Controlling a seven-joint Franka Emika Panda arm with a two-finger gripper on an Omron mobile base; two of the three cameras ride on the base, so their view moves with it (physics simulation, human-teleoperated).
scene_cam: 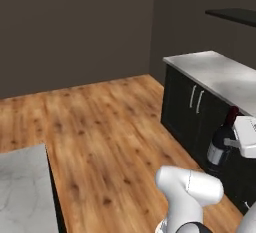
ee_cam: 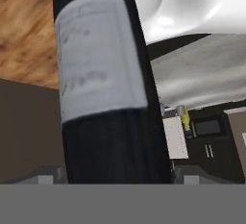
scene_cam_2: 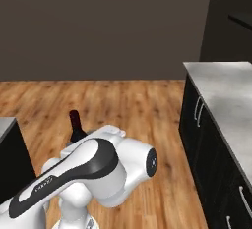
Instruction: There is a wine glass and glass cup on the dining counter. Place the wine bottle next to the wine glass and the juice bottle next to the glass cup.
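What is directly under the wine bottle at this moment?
Under the wine bottle, held in the air by the fingers, only wooden floor is visible. The bottle's base is covered by the arm in the right base view.

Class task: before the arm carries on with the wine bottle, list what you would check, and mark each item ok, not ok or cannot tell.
1. Wine bottle sits between the fingers of the gripper: ok.
2. Bottle roughly upright, red cap up, left base view: ok.
3. Bottle clear of the wooden floor: ok.
4. Dining counter corner within sight: ok.
5. Wine glass located: cannot tell.
6. Grip firm enough: cannot tell.
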